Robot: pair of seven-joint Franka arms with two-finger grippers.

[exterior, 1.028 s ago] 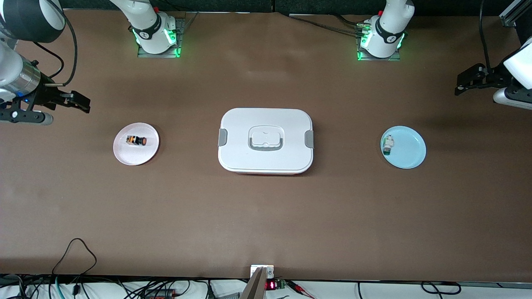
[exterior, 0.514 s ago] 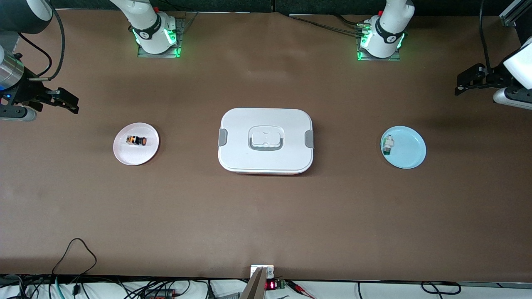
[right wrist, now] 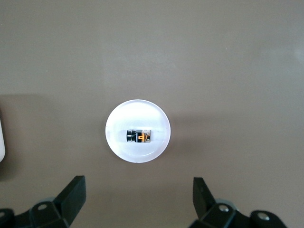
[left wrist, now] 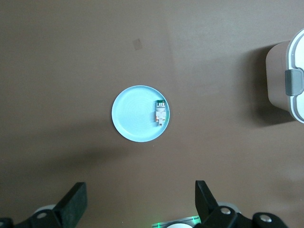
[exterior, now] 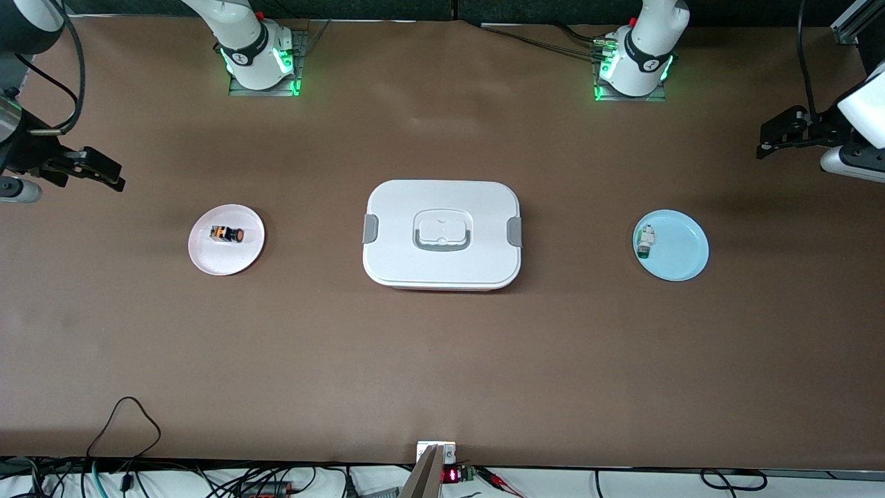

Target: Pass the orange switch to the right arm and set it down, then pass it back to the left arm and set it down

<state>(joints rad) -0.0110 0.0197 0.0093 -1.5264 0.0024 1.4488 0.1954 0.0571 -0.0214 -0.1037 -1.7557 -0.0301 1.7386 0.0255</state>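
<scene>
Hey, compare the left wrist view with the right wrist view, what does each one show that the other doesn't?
Only the left wrist view shows the blue plate with the small white-and-green part lying at its edge, and the box's grey latch. Only the right wrist view shows the pink plate holding the orange switch. Both show the brown table, a sliver of the white box, and their own open gripper, the left gripper and the right gripper, up over bare table beside its plate.

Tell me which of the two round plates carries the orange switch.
The round pink plate toward the right arm's end holds the small black orange-faced switch; the round light-blue plate holds a small white-and-green part instead.
</scene>
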